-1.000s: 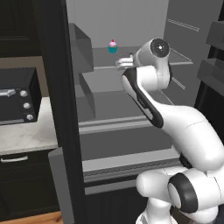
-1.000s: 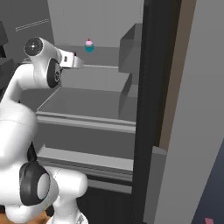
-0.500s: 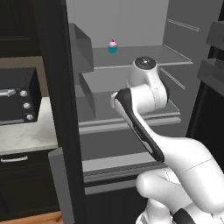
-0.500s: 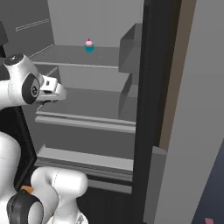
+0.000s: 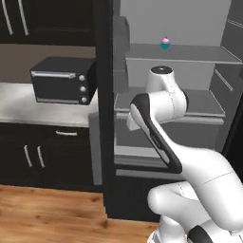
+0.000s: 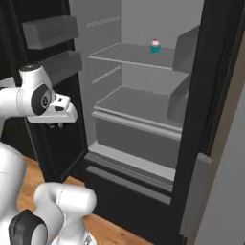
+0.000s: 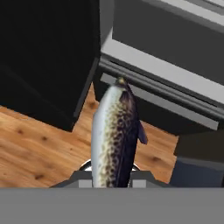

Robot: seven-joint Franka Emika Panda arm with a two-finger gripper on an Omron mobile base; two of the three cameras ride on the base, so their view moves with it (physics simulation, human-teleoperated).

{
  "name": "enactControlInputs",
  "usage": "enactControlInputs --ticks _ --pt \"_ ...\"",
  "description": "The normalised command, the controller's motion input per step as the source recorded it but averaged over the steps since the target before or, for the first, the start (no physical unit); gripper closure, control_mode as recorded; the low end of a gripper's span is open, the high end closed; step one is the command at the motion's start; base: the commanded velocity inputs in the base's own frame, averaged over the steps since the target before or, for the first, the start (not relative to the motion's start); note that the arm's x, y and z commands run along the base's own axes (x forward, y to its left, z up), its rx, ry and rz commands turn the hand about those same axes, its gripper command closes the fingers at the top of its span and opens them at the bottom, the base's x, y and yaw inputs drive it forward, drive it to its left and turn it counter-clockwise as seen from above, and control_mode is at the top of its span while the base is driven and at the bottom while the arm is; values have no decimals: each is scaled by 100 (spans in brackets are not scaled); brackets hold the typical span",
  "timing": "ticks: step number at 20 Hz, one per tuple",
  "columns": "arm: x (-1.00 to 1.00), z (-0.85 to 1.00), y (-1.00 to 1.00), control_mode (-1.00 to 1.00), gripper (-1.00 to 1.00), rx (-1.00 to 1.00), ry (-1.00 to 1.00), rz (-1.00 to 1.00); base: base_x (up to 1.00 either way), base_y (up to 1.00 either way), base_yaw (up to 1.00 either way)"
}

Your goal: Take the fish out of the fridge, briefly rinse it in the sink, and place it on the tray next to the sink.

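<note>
The gripper [image 6: 58,125] was pinched on the fish [image 7: 114,135], which stuck out beyond the fingers over the wooden floor [image 7: 39,148], outside the fridge [image 6: 143,95], with most of its length unsupported and only its near end between the jaws. That looked like the chief risk: a slim, slick body held by one end could slide or pivot in the grip if the arm swung quickly, and a drop here would land it on the floor, not on a shelf. Just beyond the fish stood the dark lower edge of the fridge and its grey bottom drawer [image 7: 175,48], close enough that a careless turn of the wrist might knock the fish against them. Farther off, the open door and its grey bins [image 6: 50,31] flanked the arm, so a wide sweep could clip them. On the upper shelf the cupcake [image 6: 155,45] stood well apart and seemed safe. The toaster oven [image 5: 64,80] on the counter [image 5: 28,107] lay off to one side, a thing to clear should the base turn that way toward a sink I could not see here.
</note>
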Motion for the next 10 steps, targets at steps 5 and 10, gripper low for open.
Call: enactControlInputs --ticks 5,10 --pt "0 0 0 100 100 0 0 0 -2 0 93" --pt "0 0 0 100 100 0 0 0 0 0 100"
